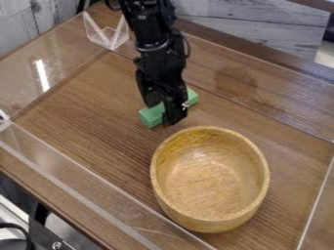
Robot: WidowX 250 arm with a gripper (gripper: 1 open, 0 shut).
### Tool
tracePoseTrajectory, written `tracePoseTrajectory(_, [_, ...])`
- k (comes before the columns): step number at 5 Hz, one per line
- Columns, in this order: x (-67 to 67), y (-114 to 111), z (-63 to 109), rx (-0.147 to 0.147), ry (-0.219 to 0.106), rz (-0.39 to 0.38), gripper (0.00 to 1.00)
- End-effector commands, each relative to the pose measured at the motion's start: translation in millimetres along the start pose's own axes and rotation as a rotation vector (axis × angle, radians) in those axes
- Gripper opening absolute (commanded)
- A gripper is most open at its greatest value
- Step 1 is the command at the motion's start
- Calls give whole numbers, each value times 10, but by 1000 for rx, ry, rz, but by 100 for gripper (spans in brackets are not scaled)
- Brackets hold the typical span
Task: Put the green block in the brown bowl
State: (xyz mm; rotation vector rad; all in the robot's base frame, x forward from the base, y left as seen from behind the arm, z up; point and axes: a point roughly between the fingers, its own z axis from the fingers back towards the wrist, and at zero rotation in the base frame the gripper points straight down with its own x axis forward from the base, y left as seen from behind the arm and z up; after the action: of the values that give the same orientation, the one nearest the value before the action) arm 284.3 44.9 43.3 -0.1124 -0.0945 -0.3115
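The green block (155, 117) lies flat on the wooden table just beyond the far-left rim of the brown bowl (159, 172). The bowl sits upright at the front right with nothing in it. My gripper (163, 110) reaches straight down over the block. It is open, with one dark finger on either side of the block's middle and its tips close to the table. The arm hides the block's centre, so only its two ends show. I cannot tell whether the fingers touch the block.
A clear plastic barrier (78, 186) runs along the table's front and left edges. A clear acrylic stand (104, 34) is at the back left behind the arm. A pale counter (280, 29) lies beyond the table's far right edge.
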Motion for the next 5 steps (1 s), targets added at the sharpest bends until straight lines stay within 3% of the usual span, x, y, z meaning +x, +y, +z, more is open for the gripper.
tracePoseTrajectory(1, [81, 81, 41, 21, -43, 3, 100])
tracePoseTrajectory(5, [88, 138, -220, -3, -31, 25, 100])
